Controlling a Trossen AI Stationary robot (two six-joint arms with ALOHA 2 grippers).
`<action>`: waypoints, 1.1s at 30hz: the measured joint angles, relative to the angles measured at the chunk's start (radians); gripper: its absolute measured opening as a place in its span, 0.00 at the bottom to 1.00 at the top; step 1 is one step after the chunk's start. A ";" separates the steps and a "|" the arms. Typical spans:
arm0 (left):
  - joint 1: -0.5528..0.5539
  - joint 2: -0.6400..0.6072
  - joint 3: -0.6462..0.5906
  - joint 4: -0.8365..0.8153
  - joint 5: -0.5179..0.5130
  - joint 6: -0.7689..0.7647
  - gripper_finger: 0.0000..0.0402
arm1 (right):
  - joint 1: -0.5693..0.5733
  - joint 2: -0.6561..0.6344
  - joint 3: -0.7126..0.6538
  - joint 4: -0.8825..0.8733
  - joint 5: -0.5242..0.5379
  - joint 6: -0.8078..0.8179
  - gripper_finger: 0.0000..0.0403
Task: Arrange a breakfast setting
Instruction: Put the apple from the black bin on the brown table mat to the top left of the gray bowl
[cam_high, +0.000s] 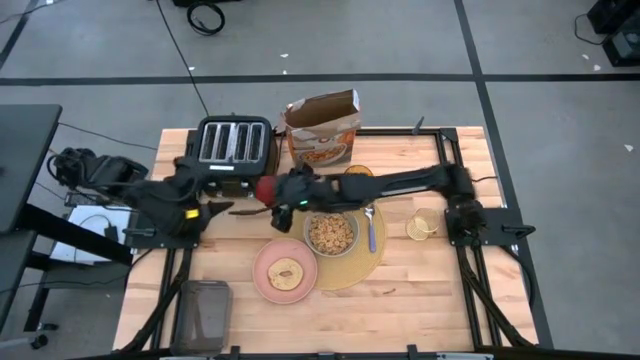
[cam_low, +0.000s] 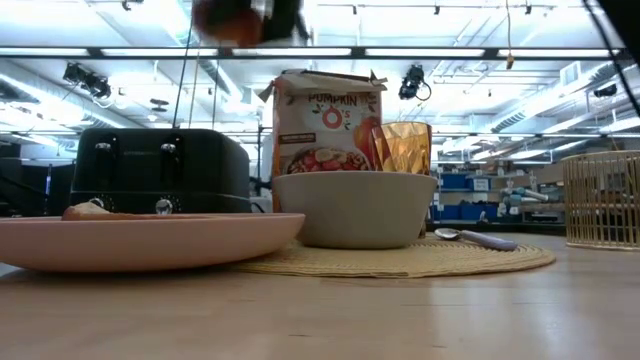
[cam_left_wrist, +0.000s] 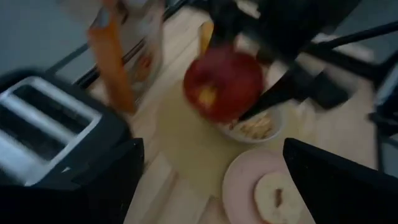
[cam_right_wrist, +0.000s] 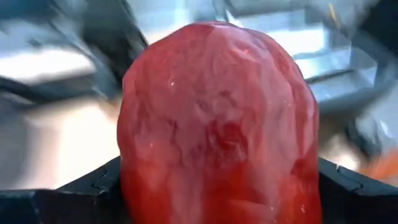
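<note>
Gripping the apple between its fingers, the right gripper holds it in the air, just off the bowl on the toaster side. Risk: the round fruit may slip and drop into the cereal. The right arm reaches across the table. The left gripper, open, waits close by.

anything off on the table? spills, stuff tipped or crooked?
Nothing spilled or tipped. The plate overhangs the placemat edge rather than sitting fully on it. The apple is not set down: the right gripper holds it in the air, near the toaster. The left gripper waits open beside the toaster.
</note>
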 joint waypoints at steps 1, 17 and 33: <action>-0.020 -0.001 0.000 0.023 -0.014 0.014 0.97 | 0.012 -0.040 0.000 0.024 -0.008 -0.037 0.78; -0.042 0.177 -0.001 0.840 -0.046 0.613 0.97 | 0.076 -0.293 0.001 0.165 -0.351 -0.188 0.78; -0.026 0.247 -0.002 1.104 0.104 0.743 0.97 | 0.076 -0.292 0.002 0.232 -0.470 -0.118 0.78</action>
